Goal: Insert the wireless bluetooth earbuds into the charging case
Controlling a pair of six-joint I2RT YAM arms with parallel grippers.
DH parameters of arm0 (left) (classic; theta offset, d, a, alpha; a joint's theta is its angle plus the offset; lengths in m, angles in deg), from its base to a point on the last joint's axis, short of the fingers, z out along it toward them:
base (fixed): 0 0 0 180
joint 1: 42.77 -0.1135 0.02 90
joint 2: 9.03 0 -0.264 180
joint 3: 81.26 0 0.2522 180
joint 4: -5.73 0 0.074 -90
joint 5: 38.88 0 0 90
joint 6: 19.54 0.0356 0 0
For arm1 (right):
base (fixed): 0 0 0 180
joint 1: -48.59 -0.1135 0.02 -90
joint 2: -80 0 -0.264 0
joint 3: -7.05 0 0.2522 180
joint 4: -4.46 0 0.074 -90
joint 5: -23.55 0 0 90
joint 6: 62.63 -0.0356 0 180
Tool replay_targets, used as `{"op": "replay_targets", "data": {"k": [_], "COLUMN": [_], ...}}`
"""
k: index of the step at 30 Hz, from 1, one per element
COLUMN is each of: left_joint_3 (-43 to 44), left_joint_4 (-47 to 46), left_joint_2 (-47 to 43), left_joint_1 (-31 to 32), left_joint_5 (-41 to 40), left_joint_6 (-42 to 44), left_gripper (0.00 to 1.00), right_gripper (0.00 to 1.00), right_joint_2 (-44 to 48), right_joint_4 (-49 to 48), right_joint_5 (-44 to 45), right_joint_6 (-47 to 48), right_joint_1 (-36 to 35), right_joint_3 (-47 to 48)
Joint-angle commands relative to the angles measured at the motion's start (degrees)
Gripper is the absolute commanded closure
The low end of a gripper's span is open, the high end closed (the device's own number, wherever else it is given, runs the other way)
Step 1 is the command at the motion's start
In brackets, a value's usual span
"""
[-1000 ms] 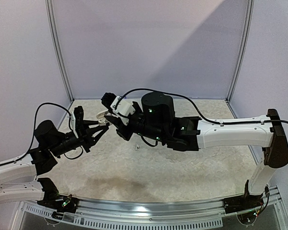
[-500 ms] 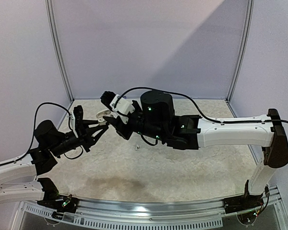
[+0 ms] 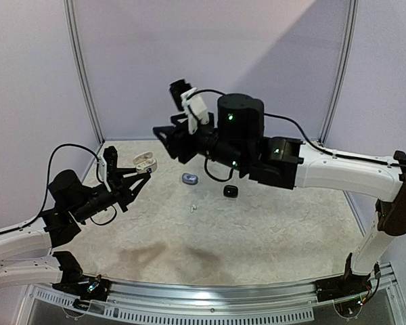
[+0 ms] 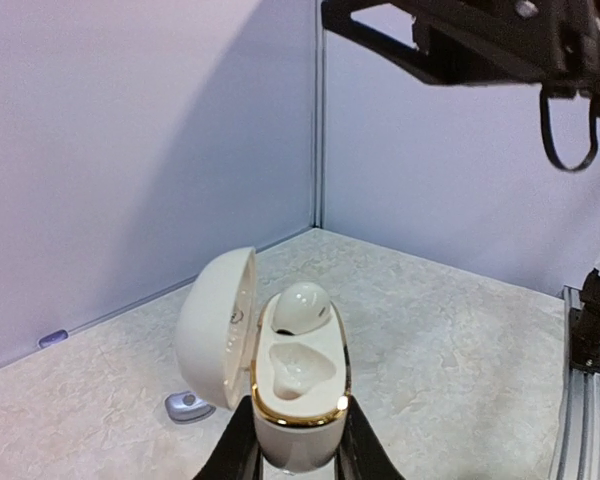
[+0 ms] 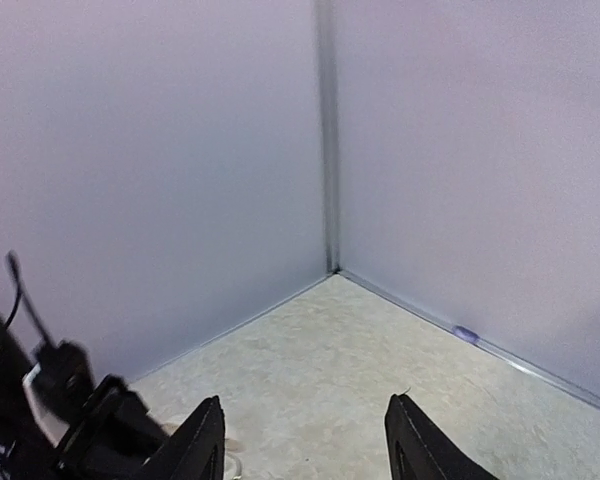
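The task is being judged as roughly half done. The charging case (image 4: 292, 430), white with a gold rim, is being held upright off the worktop (image 3: 257, 230) by the left gripper (image 4: 298, 462). That gripper's jaws are being pressed against the case's lower body from both sides. The lid is being kept swung open to the left. One white earbud (image 4: 300, 305) is being cradled in the far socket. The near socket (image 4: 298, 378) is being shown bare, so a second bud is being waited for.

The right gripper (image 5: 305, 430) is being held high above the worktop and away from the case. Its jaws are being shown well apart in the wrist view with nothing between them.

A tiny white piece (image 3: 193, 208) is being seen lying loose on the worktop, well apart from both grippers. It is being taken, as a judgement, for the missing bud, though it is too small for certainty. A grey case (image 3: 189, 179) and a black case (image 3: 231, 191) are also being seen lying nearby.

What is being left, by this reading, is a pick of that loose piece, its seating in the near socket, and perhaps the closing of the lid.
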Motion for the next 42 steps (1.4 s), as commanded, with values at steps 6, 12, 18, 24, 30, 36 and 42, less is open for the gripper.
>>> {"op": "replay_targets", "data": {"k": [6, 12, 18, 24, 30, 36, 42], "left_joint_3": [1.8, 1.9, 1.9, 1.9, 1.9, 1.9, 1.9], "left_joint_4": [3.3, 4.0, 4.3, 4.3, 4.3, 4.3, 4.5], "left_joint_2": [-0.4, -0.5, -0.4, -0.3, -0.1, 0.0, 0.1], "left_joint_1": [0.7, 0.7, 0.7, 0.6, 0.6, 0.5, 0.4], "left_joint_5": [-6.6, -7.8, -7.0, -6.3, -6.0, -5.9, -5.8], "left_joint_6": [1.1, 2.0, 2.1, 2.0, 1.9, 1.9, 2.0], "left_gripper": [1.00, 1.00, 1.00, 1.00, 1.00, 1.00, 1.00], "right_gripper": [0.35, 0.31, 0.31, 0.32, 0.43, 0.60, 0.76], "right_joint_2": [-9.3, -23.6, -37.1, -44.3, -48.1, -50.0, -47.4], "right_joint_4": [45.6, 52.4, 55.1, 53.2, 52.4, 54.0, 54.4], "right_joint_5": [14.3, 8.3, 3.8, 1.2, 0.4, -1.7, -2.5], "right_joint_6": [-35.9, -35.7, -33.5, -31.9, -31.5, -31.3, -31.0], "right_joint_1": [7.8, 9.3, 10.0, 10.5, 10.7, 10.6, 10.4], "right_joint_3": [15.6, 25.1, 34.0, 36.3, 36.2, 35.7, 30.9]}}
